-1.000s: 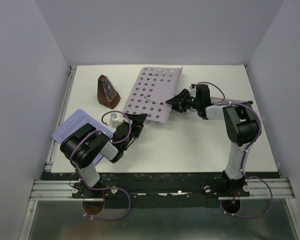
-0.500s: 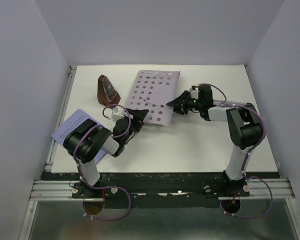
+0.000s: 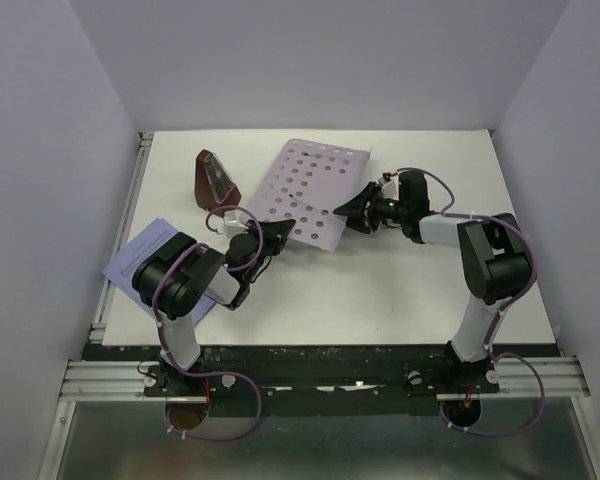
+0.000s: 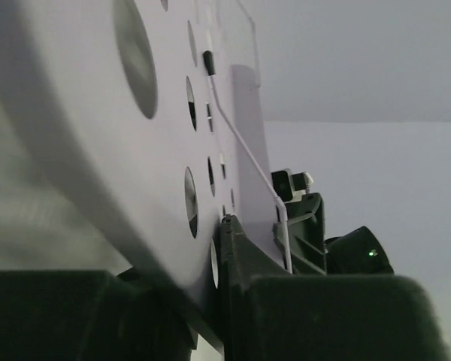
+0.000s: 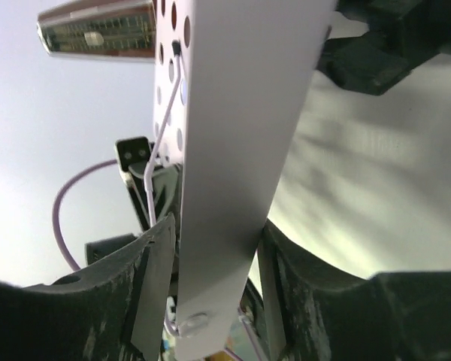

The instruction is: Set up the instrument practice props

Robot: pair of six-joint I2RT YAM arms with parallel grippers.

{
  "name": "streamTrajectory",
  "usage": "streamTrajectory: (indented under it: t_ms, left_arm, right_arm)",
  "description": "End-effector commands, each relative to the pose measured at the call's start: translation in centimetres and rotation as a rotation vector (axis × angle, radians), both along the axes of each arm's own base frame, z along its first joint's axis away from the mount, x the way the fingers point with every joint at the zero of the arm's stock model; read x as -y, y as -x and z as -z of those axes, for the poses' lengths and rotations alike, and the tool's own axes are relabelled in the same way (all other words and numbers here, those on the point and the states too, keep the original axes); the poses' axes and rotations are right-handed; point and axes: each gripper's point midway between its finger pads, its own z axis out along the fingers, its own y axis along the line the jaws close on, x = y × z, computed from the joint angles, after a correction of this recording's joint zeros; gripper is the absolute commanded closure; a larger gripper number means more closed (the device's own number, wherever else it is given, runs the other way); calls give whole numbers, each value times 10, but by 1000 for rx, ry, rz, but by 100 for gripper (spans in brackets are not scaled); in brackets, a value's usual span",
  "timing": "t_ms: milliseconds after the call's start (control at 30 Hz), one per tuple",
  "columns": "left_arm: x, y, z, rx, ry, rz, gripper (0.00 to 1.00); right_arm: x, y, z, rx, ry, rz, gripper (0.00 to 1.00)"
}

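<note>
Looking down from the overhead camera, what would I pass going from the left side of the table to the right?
lavender sheet-music pages → brown metronome → left claw → lilac music stand → right claw

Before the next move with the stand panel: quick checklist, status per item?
1. Right gripper grip on music stand panel: no, fingers open either side of its right edge.
2. Left gripper grip: ok, closed on the panel's near-left corner.
3. Metronome clear of the panel: ok, upright and apart from it, to its left.
4. Sheet-music pages free: cannot tell, the left arm covers part of them.
5. Panel fully off the table: cannot tell, its underside is not visible.
</note>
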Motion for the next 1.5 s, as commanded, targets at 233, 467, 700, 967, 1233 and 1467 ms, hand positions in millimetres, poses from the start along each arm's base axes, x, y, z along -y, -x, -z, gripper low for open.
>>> streamTrajectory:
  t_ms: [233,467,700,967,1233,1467]
  left_arm:
    - [-11,0,-66,230,17,7,100]
    - [-1,11,-109,369,-104,116,100]
    - [9,21,-155,479,-252,202,100]
    - [-1,39,-232,627,-529,239,100]
    - [0,57,-325,815,-770,333,100]
    - [-5,72,-381,921,-903,370,100]
  right_arm:
    - [10,36,-32,161,21,-219,9]
    - [51,75,-39,394,155,-381,4]
    - [80,118,-65,750,418,-544,2]
    - [115,136,-135,1062,620,-518,0]
    - [144,126,-171,1193,774,-511,0]
    - [142,109,-169,1259,731,-577,2]
